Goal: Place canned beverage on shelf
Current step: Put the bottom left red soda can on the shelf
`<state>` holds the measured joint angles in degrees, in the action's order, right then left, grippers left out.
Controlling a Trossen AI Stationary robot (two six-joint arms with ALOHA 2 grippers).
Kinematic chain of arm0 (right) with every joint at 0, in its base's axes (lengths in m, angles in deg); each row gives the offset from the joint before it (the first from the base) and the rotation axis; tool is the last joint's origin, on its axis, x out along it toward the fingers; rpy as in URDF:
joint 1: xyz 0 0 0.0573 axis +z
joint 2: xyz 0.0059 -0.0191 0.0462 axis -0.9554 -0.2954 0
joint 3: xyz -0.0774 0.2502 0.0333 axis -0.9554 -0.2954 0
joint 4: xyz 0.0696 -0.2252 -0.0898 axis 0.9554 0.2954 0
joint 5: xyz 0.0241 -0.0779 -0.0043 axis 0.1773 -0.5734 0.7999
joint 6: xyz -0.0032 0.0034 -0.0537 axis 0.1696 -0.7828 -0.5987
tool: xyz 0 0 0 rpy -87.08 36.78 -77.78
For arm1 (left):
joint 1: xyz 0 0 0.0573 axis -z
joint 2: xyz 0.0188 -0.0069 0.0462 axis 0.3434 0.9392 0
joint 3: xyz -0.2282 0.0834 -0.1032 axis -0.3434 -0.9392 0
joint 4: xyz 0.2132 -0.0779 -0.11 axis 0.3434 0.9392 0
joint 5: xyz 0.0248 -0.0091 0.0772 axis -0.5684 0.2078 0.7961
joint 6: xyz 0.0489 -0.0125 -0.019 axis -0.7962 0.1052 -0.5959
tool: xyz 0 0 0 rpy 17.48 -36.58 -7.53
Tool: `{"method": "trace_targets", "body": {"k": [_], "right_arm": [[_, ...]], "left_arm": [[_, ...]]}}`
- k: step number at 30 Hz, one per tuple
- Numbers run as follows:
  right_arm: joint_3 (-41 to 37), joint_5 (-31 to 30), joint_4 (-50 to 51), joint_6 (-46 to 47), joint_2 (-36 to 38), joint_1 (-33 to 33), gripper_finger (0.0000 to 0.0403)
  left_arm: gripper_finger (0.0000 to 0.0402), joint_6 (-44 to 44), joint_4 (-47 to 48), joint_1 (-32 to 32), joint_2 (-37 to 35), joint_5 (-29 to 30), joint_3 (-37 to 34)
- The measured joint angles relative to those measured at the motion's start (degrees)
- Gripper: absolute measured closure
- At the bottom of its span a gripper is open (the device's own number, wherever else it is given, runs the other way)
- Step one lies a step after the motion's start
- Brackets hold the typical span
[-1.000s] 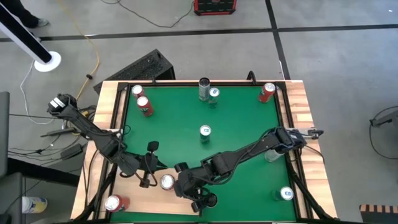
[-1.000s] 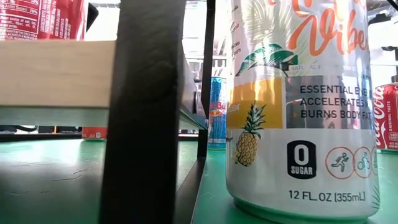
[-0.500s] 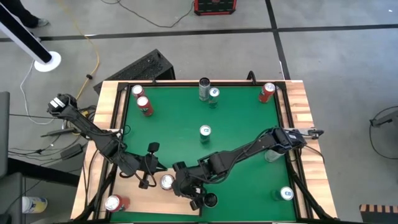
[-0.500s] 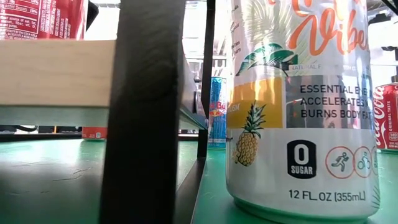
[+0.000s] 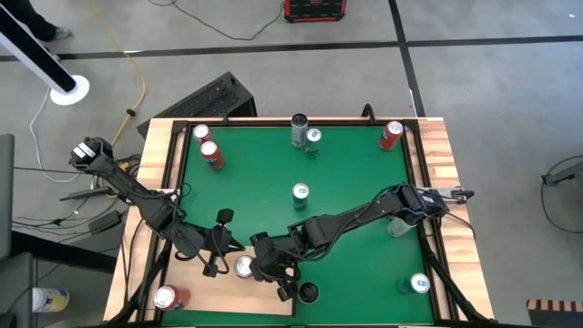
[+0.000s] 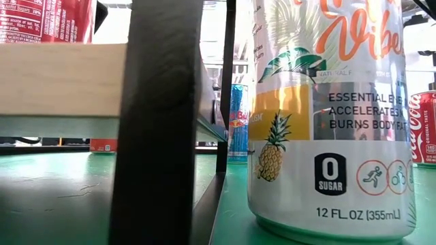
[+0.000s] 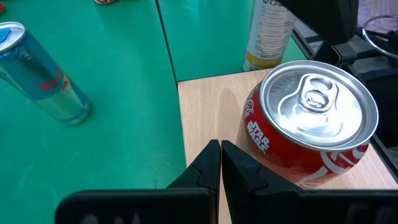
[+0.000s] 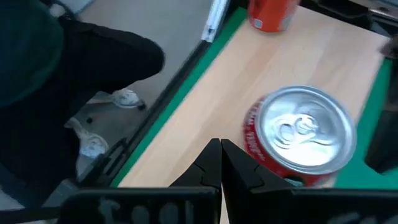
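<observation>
The pale, light-grained wooden shelf board (image 5: 228, 290) lies flat at the seven o'clock corner of the matte green mat (image 5: 346, 173), its smooth surface raised on dark square posts, as the low view shows. On it stands a red aluminium can with a bright silver lid and pull tab (image 5: 243, 266), upright, near the board's one o'clock corner; its side carries white lettering in the left wrist view (image 7: 309, 124). A second red cylindrical can (image 5: 167, 297) stands at the board's eight o'clock corner.

The left gripper (image 5: 215, 264) hovers just at eleven o'clock of the silver-lidded can, its two dark fingers pressed together with nothing between them. The right gripper (image 5: 273, 273) sits just at four o'clock of the same can, fingers likewise closed together and empty; neither visibly touches the can.

Elsewhere on the mat stand other cans: two red ones at eleven o'clock (image 5: 207, 146), a slim blue and silver can (image 7: 43, 78) seen in the left wrist view, and a tall glossy white can printed with a pineapple (image 6: 330, 116) close to the low camera.
</observation>
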<state>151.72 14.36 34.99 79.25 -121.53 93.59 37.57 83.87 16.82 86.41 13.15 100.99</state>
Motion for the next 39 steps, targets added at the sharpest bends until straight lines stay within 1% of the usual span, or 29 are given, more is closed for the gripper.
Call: {"method": "trace_targets", "body": {"k": [4, 6, 8, 13, 16, 22, 26, 32, 35, 39], "right_arm": [[0.1, 0.7, -1.9, -0.2, -1.3, -0.4, 0.0378], [-0.1, 1.8, -1.5, -0.3, -2.0, -0.6, 0.0378], [0.0, 2.9, -3.3, -0.2, -3.3, -1.1, 0.0378], [0.0, 3.2, -3.2, -0.1, -3.6, -1.4, 0.0378], [0.0, 3.2, -2.8, -0.1, -3.6, -1.3, 0.0378], [0.0, 1.2, -0.1, 0.0, -3.6, -2.1, 0.0378], [0.0, 0.2, 1.6, 0.3, -3.6, -2.7, 0.0379], [0.0, -0.2, 3.0, 0.3, -3.6, -3.8, 0.0379], [0.0, -0.4, 3.2, 0.3, -3.6, -4.3, 0.0379], [0.0, -0.7, 3.0, 0.3, -3.6, -4.9, 0.0379]], "left_arm": [[0.0401, 0.0, 0.0, 0.0, 0.0, 0.0, 0.0], [0.0401, -0.1, 0.0, 0.0, 0.0, 0.0, 0.0], [0.0401, 0.0, 0.0, 0.0, 0.0, 0.0, 0.0], [0.0401, 0.1, 0.1, 0.0, 0.0, -0.1, 0.0], [0.0401, 0.2, 0.1, 0.0, 0.0, -1.3, 0.0], [0.0401, 1.7, 0.4, 0.0, 0.0, -4.1, 0.0], [0.0401, 2.5, 1.0, 0.0, -0.1, -4.8, 0.0], [0.0401, 5.6, 4.0, 0.0, -1.8, -6.5, 0.0], [0.0401, 6.3, 4.3, 0.5, -2.8, -7.8, 0.0], [0.0401, 6.9, 4.5, 1.6, -4.5, -8.0, 0.0]]}}
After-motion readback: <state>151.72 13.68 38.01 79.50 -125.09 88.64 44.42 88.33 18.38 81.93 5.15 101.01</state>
